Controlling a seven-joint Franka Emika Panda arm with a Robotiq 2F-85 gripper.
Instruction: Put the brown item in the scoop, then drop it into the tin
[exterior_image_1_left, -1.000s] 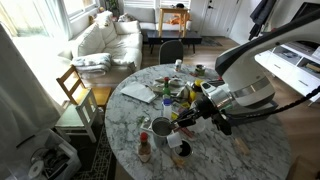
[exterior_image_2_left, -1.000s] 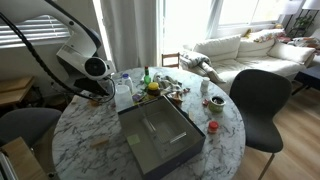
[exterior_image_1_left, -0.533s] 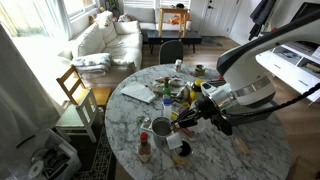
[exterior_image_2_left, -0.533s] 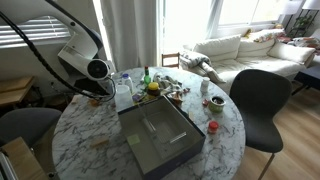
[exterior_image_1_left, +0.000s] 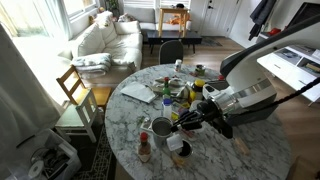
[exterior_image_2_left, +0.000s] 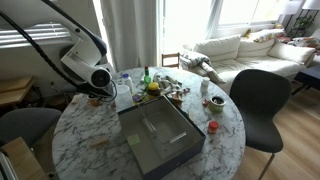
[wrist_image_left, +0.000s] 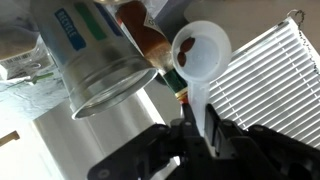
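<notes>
Gripper: in the wrist view the gripper (wrist_image_left: 205, 132) comes in from the bottom edge, its dark fingers (wrist_image_left: 178, 140) clamped on the handle of the white plastic scoop (wrist_image_left: 207, 64). In both exterior views it hangs low over the cluttered part of the table (exterior_image_1_left: 190, 117) (exterior_image_2_left: 100, 95).
White plastic scoop: it is held with the bowl below the fingers and clear of the table. The round mouth of the bowl is turned toward the wrist camera.
Brown item: a dark brown patch (wrist_image_left: 184, 52) shows at the mouth of the scoop's bowl. It lies inside the bowl.
Silver can: in the wrist view it fills the upper left, just beside the scoop, with its open rim toward the camera and a blue and green label on its side. In an exterior view it stands upright (exterior_image_1_left: 160, 127) on the table, just beside the gripper.
Table: round with a marble top (exterior_image_1_left: 262, 150) (exterior_image_2_left: 90, 140), crowded with small things near the arm.
Grey tray: it sits on the table in an exterior view (exterior_image_2_left: 160, 135), near the gripper but apart from it.
Slatted white panel: it fills the right side of the wrist view (wrist_image_left: 265, 85), behind the scoop.
</notes>
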